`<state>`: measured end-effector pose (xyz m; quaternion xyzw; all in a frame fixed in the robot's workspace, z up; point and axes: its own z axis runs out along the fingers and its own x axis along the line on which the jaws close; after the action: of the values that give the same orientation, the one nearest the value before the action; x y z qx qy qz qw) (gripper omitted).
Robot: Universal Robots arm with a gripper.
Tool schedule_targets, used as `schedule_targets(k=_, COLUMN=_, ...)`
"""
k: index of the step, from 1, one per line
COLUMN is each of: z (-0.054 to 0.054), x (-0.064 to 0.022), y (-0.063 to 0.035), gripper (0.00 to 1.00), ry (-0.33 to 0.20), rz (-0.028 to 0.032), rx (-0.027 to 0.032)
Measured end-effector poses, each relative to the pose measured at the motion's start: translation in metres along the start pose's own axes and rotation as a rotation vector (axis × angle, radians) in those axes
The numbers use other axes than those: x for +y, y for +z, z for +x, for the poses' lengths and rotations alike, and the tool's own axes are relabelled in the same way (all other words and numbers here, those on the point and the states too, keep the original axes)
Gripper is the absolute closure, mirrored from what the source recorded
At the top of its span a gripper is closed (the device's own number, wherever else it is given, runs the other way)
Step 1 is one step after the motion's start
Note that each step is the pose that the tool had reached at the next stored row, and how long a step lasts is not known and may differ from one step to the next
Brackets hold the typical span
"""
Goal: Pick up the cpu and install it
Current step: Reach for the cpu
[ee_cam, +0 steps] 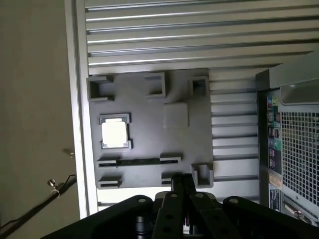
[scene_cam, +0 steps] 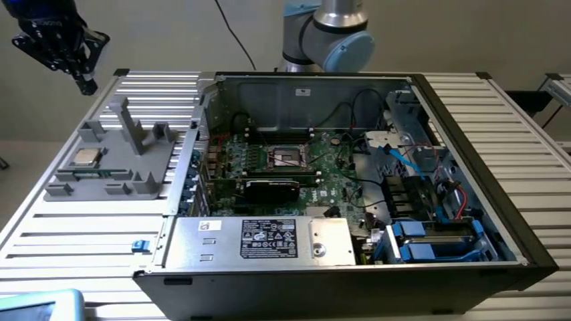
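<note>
Tool: black two-finger gripper (scene_cam: 87, 85) on the silver-and-blue Universal Robots arm (scene_cam: 330, 30). It hangs in the air at about 10 o'clock in the exterior view, over the far corner of the ribbed aluminium table (scene_cam: 71, 234). In the wrist view the gripper (ee_cam: 183, 180) has its fingers pressed together with nothing between them.

Task item: the small flat square cpu (scene_cam: 85, 158), dull silver metal top with a thin tan rim. It lies flat on the grey plastic fixture plate (scene_cam: 125, 167), at about 9 o'clock in the exterior view. In that view the gripper is at roughly 12 o'clock from it, raised and well apart, with no contact.

In the wrist view the cpu (ee_cam: 114, 133) sits in a shallow nest between two low grey brackets, on the fixture plate (ee_cam: 149, 129). The plate rests on the table (ee_cam: 149, 40).

Target area: the open black computer case (scene_cam: 339, 291) lies on its side just beside the fixture plate, at 3 o'clock from it. The dark square socket (scene_cam: 287, 158) with its metal frame sits on the green board at the centre of the exterior view. A black rectangular card (scene_cam: 272, 189) lies at 6 o'clock from the socket. The silver box power supply (scene_cam: 259, 239) is further along the same line. The perforated side of the case (ee_cam: 299, 144) shows in the wrist view.
</note>
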<state>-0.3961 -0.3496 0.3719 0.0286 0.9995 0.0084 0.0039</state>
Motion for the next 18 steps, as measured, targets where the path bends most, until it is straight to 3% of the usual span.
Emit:
schedule_targets(k=12, z=0.051, x=0.0176, y=0.0010, gripper=0.88, ry=0.000, rz=0.0000, rx=0.0001)
schedule_targets(k=18, z=0.066, x=0.0287, y=0.0021, gripper=0.88, ry=0.000, rz=0.0000, rx=0.0000)
